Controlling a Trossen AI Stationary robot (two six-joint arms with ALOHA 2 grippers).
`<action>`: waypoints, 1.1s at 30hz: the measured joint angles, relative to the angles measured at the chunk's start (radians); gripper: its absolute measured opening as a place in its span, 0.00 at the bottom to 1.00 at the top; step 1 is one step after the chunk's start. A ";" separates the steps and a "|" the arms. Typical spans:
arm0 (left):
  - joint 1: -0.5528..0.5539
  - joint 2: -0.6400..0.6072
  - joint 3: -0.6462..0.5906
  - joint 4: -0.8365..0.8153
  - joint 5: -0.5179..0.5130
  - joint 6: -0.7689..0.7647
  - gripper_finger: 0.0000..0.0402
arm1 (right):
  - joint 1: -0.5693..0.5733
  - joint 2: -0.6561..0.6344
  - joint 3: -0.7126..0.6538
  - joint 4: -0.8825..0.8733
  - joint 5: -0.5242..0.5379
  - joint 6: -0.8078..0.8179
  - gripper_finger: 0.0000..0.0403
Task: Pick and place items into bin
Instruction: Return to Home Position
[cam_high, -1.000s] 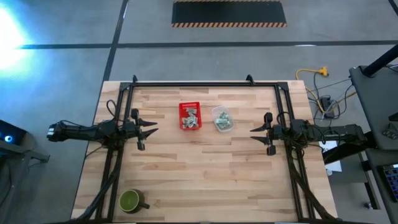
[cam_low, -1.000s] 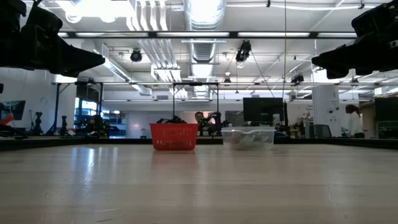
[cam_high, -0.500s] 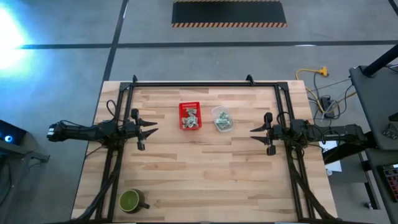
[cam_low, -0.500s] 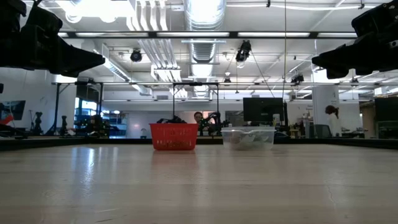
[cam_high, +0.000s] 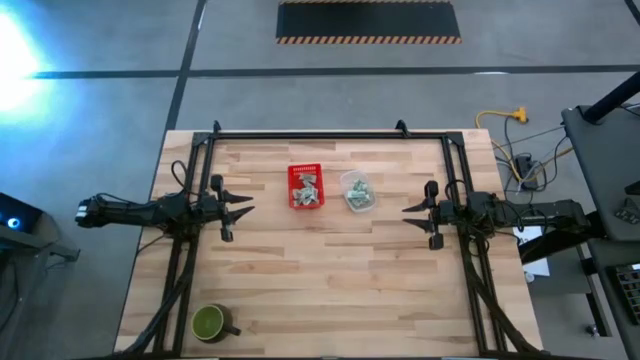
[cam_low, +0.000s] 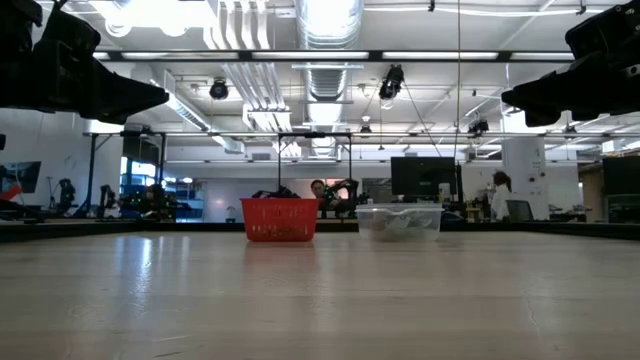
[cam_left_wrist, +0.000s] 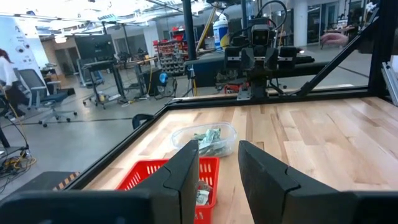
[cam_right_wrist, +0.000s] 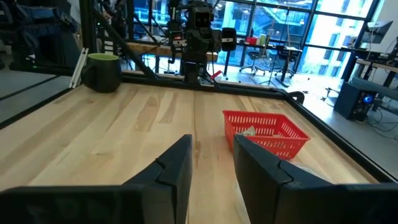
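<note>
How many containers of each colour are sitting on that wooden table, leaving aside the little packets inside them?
Red basket: 1
Clear bin: 1
Green mug: 1
Total: 3

A grey concrete floor (cam_high: 90, 110) crossed by dark lines surrounds the pale wooden plank table (cam_high: 330, 280), and a black mat edged in yellow-and-black stripes (cam_high: 367, 20) lies beyond it. In the low view, silver ceiling ducts (cam_low: 325, 22) and long strip lights (cam_low: 200, 55) run overhead. Tall glass windows (cam_right_wrist: 292, 25) show in the right wrist view.
</note>
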 joint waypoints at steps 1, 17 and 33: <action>0.000 0.000 0.000 0.000 0.000 0.000 0.24 | 0.000 0.000 0.000 0.000 0.000 0.000 0.26; 0.000 0.000 0.000 0.000 0.000 0.000 0.24 | 0.000 0.000 0.000 0.000 0.000 0.000 0.25; 0.000 0.000 0.000 0.000 0.000 0.000 0.24 | 0.000 0.000 0.000 0.000 0.000 0.000 0.23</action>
